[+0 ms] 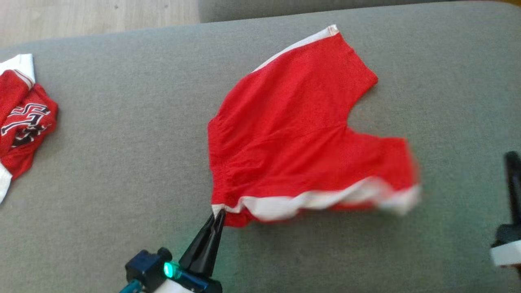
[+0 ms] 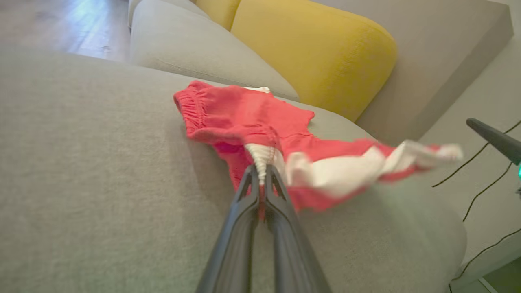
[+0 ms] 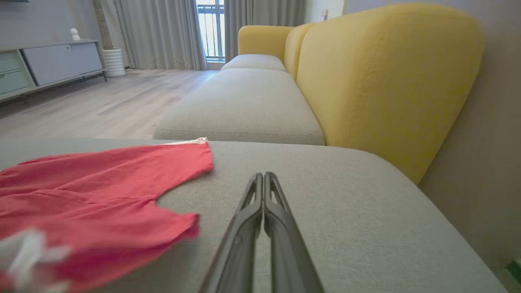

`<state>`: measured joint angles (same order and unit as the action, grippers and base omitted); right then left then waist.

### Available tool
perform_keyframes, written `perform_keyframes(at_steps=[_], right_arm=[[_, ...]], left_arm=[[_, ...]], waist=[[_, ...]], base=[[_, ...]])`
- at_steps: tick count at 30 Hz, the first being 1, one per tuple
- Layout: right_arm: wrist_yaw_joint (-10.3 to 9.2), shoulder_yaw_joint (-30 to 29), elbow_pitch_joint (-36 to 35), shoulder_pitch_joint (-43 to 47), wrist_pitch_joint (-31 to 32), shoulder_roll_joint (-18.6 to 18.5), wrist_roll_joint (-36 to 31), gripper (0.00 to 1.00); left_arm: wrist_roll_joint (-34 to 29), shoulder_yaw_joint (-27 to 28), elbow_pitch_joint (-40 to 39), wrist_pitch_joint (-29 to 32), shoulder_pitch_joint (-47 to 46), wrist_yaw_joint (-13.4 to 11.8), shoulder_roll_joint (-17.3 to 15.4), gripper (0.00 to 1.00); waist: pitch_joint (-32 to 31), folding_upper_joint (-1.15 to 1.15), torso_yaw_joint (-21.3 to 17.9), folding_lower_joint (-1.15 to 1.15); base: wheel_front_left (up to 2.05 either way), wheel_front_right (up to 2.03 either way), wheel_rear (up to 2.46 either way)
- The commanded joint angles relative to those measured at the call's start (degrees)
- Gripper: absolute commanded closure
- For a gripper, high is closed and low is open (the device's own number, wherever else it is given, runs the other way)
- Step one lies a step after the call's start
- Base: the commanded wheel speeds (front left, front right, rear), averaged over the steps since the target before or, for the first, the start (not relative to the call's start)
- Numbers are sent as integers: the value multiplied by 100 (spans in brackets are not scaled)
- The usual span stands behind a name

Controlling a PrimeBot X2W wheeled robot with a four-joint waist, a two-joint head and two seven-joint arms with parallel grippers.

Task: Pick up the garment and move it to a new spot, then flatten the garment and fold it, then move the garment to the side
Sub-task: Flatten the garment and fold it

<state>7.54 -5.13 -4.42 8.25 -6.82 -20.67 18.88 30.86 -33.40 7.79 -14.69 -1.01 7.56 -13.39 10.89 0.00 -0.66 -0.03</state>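
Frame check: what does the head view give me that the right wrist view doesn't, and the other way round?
Head view: the left gripper shut on the white-trimmed corner of the red shorts, and a second red-and-white garment at the left edge of the grey cushion.
Right wrist view: the yellow backrest, curtains and a cabinet, plus the right gripper closed on nothing.
Both: the red shorts spread on the grey cushion, with wooden floor beyond.

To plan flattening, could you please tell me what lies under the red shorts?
The grey cushion surrounds the red shorts, which rest on it; anything beneath the fabric is hidden.
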Motion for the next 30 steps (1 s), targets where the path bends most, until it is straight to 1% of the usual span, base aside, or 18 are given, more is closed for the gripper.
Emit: perform_keyframes(at_steps=[1,3,5,6,8,11,13,14,15,18,22,25,30], right_arm=[[-5,-132,-378,-92,105,-183,19,100],[-5,-156,-444,-182,184,-172,13,100],[-5,-101,-376,-371,248,-241,-36,100],[-5,-101,-376,-371,248,-241,-36,100],[-5,-34,-250,-543,298,-318,-100,100],[-5,167,-133,-631,389,-374,-96,100],[-5,293,-104,-605,426,-401,-111,100],[-5,320,-92,-572,420,-381,-117,53],[-5,360,-93,-521,402,-358,-126,0],[-5,656,-150,-293,354,-322,-158,0],[-5,1349,-226,78,449,-448,-181,0],[-5,1783,-295,307,649,-572,41,0],[-5,2247,-320,579,1149,-797,684,0]], left_arm=[[132,257,-239,-21,-145,-29,-70,100],[223,269,-249,9,-291,-27,0,100],[301,255,-219,64,-515,-24,101,100],[301,255,-219,64,-515,-24,101,100],[328,166,-130,133,-780,-20,191,100],[340,16,27,169,-1088,-16,295,100],[354,-22,112,148,-1216,-14,319,100],[360,-26,150,131,-1262,-13,326,100],[365,-25,184,113,-1296,-13,332,100],[388,30,272,62,-1350,-12,315,100],[396,141,341,15,-1343,-11,247,100],[381,210,345,-1,-1323,-11,182,100],[371,276,346,-11,-1326,-11,113,100]], waist=[[6,0,99,3],[35,0,164,3],[87,0,249,3],[87,0,249,3],[132,0,382,3],[185,0,555,3],[230,0,605,3],[241,0,616,3],[250,0,622,3],[272,0,561,3],[294,0,405,3],[335,0,287,3],[373,0,180,3]], base=[[0,0,0],[0,0,0],[0,0,0],[0,0,0],[0,0,0],[0,0,0],[0,0,0],[0,0,0],[0,0,0],[0,0,0],[0,0,0],[0,0,0],[0,0,0]])
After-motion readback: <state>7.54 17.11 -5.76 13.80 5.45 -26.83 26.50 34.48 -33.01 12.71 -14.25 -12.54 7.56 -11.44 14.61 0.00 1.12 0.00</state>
